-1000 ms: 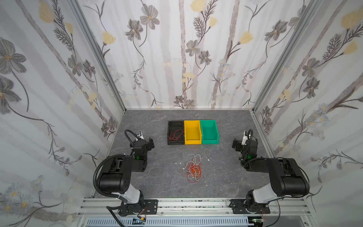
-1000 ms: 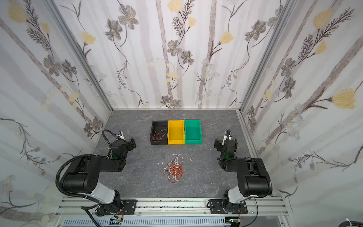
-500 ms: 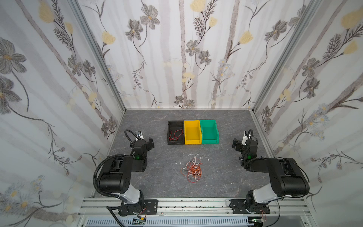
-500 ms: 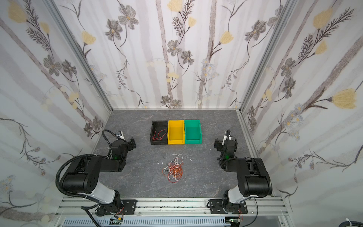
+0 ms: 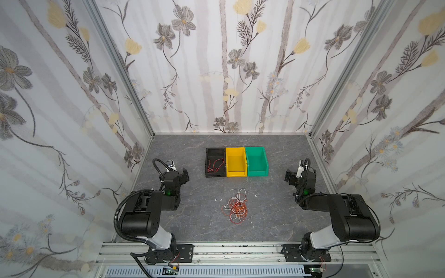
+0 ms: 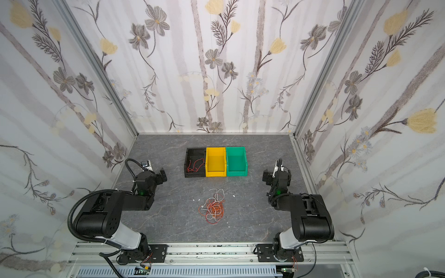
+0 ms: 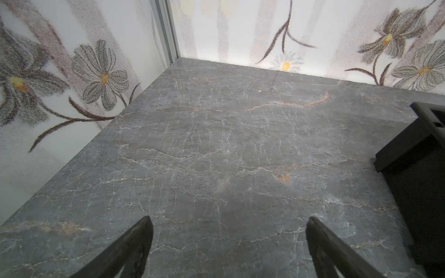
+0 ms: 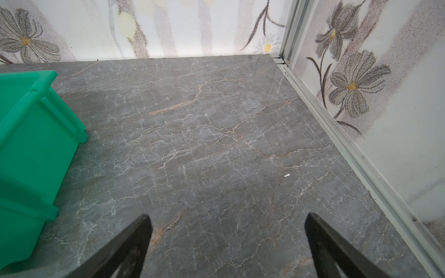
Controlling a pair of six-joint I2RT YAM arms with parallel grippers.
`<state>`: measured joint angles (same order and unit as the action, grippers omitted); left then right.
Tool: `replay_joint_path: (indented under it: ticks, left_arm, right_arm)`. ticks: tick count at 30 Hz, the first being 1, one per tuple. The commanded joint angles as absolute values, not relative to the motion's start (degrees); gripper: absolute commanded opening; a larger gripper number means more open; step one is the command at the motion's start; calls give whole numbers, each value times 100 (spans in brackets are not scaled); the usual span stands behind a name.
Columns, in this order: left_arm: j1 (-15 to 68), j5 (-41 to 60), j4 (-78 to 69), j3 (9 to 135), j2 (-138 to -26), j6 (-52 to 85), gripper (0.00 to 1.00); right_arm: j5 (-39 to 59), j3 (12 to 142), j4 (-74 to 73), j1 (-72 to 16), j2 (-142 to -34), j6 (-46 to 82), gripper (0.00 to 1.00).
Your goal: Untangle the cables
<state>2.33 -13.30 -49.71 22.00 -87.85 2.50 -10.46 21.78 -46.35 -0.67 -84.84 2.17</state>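
Both the left end effector (image 7: 228, 217) and right end effector (image 8: 227, 214) gape wide, empty.

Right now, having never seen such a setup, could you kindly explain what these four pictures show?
These are two black robot arms, the left arm and the right arm, mounted at the near edge of a grey table; each ends in a two-fingered tool. The two wide pictures come from one overhead camera pair; the two close ones look out from each arm's wrist. A tangle of cables in red, orange and white lies between the arms. Beyond it stand a black bin holding a red cable, a yellow bin and a green bin, both apparently empty. The left tool and the right tool are open and hold nothing.
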Motion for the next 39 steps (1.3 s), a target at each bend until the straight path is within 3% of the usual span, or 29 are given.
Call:
replay_joint_path:
  ticks: [1,8,17,23,30,39]
  left_arm:
    - [219,-1305,-4207,2530,-8410,225,100]
    - [248,-1000,-1365,3727,-7813,826,99]
    - [825,-136,101,4250,-7398,1745,97]
    - [1249,273,451,4109,-6988,2122,97]
    - [1581,658,531,3651,-6513,2640,95]
    - [2151,820,365,2910,-5966,3227,93]
  right_arm:
    - [-989,2436,-4118,-62,-8188,210,99]
    - [-964,3428,-2126,-444,-8024,-18,99]
    - [-394,4414,-179,-1109,-7762,297,97]
    - [308,4607,494,-1675,-7576,1384,94]
    - [845,4275,185,-2726,-7617,2562,93]
    - [696,4357,337,-3959,-7918,2953,95]
